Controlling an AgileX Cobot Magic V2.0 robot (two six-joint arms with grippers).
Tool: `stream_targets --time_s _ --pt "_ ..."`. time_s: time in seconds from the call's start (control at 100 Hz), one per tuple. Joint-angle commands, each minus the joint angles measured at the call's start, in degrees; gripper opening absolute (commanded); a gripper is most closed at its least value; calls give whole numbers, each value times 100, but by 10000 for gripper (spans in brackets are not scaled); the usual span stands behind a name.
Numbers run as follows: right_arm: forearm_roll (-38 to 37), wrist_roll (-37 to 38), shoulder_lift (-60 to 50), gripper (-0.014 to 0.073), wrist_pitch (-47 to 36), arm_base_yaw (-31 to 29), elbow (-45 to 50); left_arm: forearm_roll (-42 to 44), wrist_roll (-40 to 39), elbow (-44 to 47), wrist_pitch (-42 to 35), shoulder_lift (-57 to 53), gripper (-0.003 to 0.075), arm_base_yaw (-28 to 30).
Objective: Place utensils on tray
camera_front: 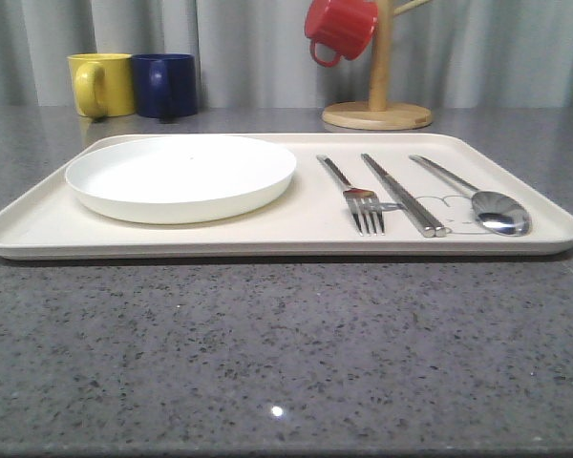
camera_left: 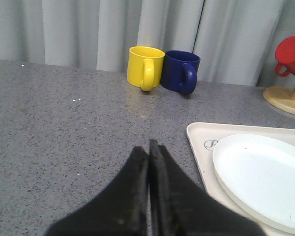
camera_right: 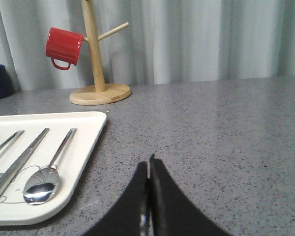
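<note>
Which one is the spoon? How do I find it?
Look at the big cream tray with the white plate. Three silver pieces lie side by side at its other end. The spoon is the outermost one, beside the chopsticks, with a round shiny bowl.

Both grippers are held level, well above the counter. The left gripper (camera_left: 148, 147) has its black fingers pressed together, holding nothing. The right gripper (camera_right: 149, 164) is the same, fingers closed tip to tip, nothing between them.

front counter (camera_front: 286, 363) open | plate (camera_front: 181, 176) fills tray (camera_front: 38, 224) left (mugs (camera_front: 134, 84) behind)
</note>
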Motion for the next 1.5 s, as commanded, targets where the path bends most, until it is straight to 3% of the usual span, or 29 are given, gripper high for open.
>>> stream_targets --time_s 0.0,0.36,0.47,0.59,0.71,0.97,1.49 --pt "-7 -55 -106 -69 -461 -35 2 -89 -5 -155 -424 59 -19 -3" --pt "-7 -55 -106 -69 -461 -35 2 -89 -5 -155 -538 59 -19 -3" --pt "-7 -55 -106 -69 -461 -35 2 375 -116 -131 -538 48 -19 -3" --pt "-7 -55 -106 -69 -461 -35 2 1985 -1627 0 -538 -39 -19 -3" --pt "-7 -55 -106 -69 -461 -35 2 2994 -2831 241 -602 -282 -19 -3" --pt "-7 -55 -106 -69 -461 -35 2 3355 -2859 1119 -1359 -1044 -19 -237" --pt "-7 -55 -106 -69 -461 -35 2 3407 -2859 2466 -1439 -2509 -19 -339"
